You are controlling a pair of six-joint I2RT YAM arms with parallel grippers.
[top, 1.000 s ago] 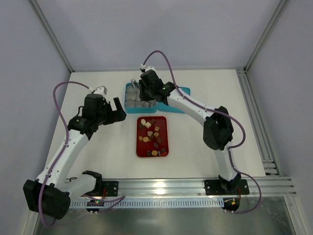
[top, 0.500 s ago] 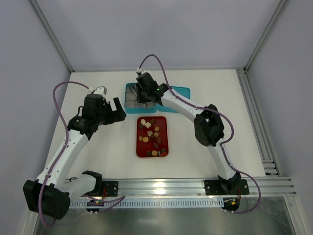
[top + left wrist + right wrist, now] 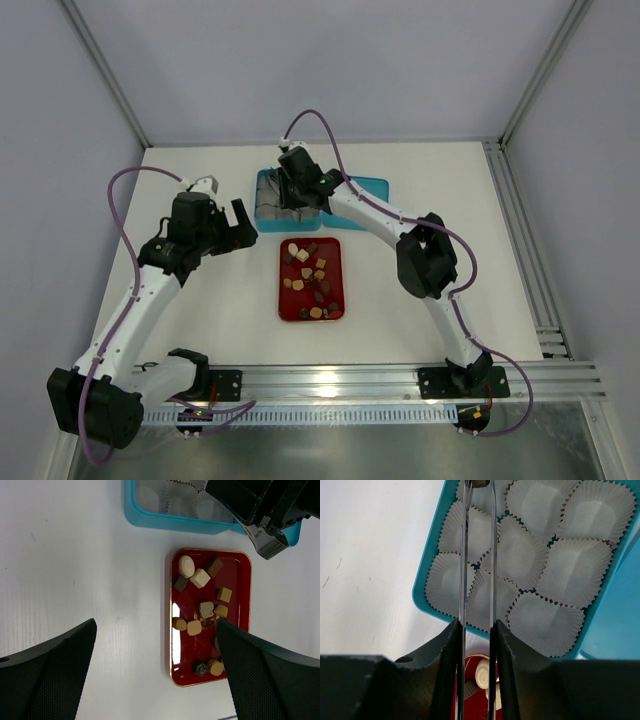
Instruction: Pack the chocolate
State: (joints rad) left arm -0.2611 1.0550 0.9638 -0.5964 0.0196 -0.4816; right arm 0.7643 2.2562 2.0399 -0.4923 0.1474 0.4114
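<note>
Chocolate [image 3: 480, 482] in right gripper [image 3: 479, 487], paper cups [image 3: 572, 570] below — left gripper [image 3: 156, 626] spread

Red tray [image 3: 241, 582] nr teal box [image 3: 175, 524] w/ paper cups [image 3: 575, 565], white table [image 3: 75, 555].

Left arm [image 3: 140, 290] bent, left fingers [image 3: 50, 665] spread wide; right arm [image 3: 375, 212] outstretched, right fingers [image 3: 493, 555] narrow (pinching a chocolate [image 3: 480, 483]).

I am working in a robotics lab test cell, not a home or a shop. Plain grey panels [image 3: 300, 70] wall me in, held by aluminium frame posts [image 3: 105, 70]. My 2 arms, the left arm [image 3: 140, 300] and the right arm [image 3: 380, 215], are bolted to a slotted aluminium rail [image 3: 330, 378] at the edge of a white table [image 3: 200, 300]. Purple cables [image 3: 122, 215] loop exposed. The props laid out are 1 red tray [image 3: 281, 290] of chocolate [image 3: 312, 275] and 1 teal box [image 3: 259, 190].
</note>
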